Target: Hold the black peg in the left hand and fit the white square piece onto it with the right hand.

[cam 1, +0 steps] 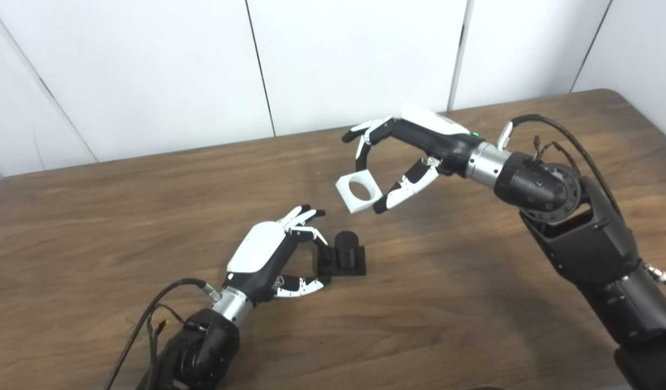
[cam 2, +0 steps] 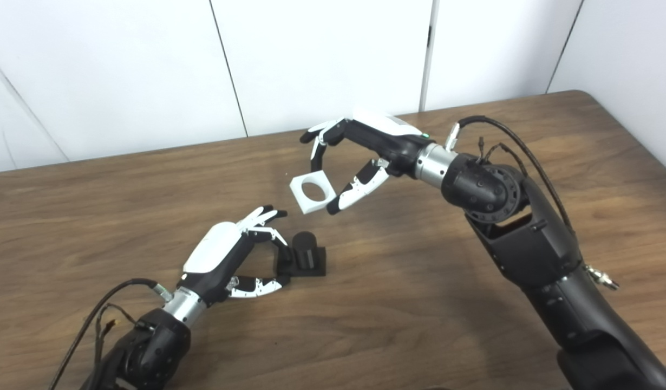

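The black peg [cam 1: 346, 250] stands upright on its square black base on the wooden table [cam 1: 463, 314], near the middle. My left hand [cam 1: 273, 254] lies just left of it, one fingertip and the thumb pinching the base's left edge. My right hand [cam 1: 419, 143] hovers above the table, farther back and to the right of the peg. It is shut on the white square piece [cam 1: 357, 191], held between fingers and thumb. The piece's round hole faces the camera. The piece hangs clear of the peg, a short way up and behind it.
White wall panels [cam 1: 338, 59] rise behind the table's far edge. Cables loop from both wrists, the left cable [cam 1: 149, 317] lying over the table's front. The table's right corner [cam 1: 614, 97] shows at the back right.
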Motion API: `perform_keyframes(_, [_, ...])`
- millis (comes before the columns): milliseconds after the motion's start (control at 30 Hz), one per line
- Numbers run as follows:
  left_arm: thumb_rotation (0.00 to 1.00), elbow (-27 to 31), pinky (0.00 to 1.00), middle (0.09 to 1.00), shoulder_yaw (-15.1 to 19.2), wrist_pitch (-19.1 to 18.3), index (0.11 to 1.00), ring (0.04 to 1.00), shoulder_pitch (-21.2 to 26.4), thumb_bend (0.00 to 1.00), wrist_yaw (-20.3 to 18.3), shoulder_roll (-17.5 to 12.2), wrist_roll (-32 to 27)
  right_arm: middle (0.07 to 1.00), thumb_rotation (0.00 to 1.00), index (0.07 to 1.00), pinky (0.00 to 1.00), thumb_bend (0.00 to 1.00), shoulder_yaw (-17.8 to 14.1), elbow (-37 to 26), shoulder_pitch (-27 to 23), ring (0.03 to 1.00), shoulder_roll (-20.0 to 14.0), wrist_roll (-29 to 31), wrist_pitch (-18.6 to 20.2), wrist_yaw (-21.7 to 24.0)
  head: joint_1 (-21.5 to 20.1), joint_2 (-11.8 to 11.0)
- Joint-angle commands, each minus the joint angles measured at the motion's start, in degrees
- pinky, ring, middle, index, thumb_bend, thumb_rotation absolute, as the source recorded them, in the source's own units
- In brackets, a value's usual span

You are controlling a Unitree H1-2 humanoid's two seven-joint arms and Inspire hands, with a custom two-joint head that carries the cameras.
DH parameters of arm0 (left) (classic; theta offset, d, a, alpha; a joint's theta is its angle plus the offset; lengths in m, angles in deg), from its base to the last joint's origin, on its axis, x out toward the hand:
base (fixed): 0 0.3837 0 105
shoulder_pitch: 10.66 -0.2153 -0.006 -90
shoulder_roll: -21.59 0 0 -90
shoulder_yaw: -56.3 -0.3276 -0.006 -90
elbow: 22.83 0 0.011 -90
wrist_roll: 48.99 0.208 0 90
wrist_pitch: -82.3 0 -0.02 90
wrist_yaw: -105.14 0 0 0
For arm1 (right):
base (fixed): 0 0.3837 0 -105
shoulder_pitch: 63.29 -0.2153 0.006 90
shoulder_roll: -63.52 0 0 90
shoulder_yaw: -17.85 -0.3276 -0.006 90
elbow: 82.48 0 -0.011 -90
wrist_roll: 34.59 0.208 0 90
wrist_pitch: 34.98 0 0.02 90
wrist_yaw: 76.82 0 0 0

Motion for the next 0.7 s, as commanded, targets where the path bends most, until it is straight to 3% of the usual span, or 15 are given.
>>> perform_keyframes(0, [0.09, -3.97, 0.92, 0.925, -2.79, -4.56, 0.496, 0.978, -2.44, 0.52, -6.29, -1.01, 4.05, 0.838, 0.14, 0.477, 0.78, 0.52, 0.11, -2.58, -2.75, 0.88, 0.09, 0.36, 0.63, 0.63, 0.09, 0.04])
perform_keyframes(667, [0.09, -3.47, 0.92, 0.922, -2.86, -5.03, 0.496, 0.975, -2.45, 0.52, -6.42, -0.9, 4.09, 0.846, 0.13, 0.479, 0.83, 0.52, 6.4, -1.58, -11.27, 0.915, -0.71, -1.68, 5.4, 10.18, 0.49, 0.41])
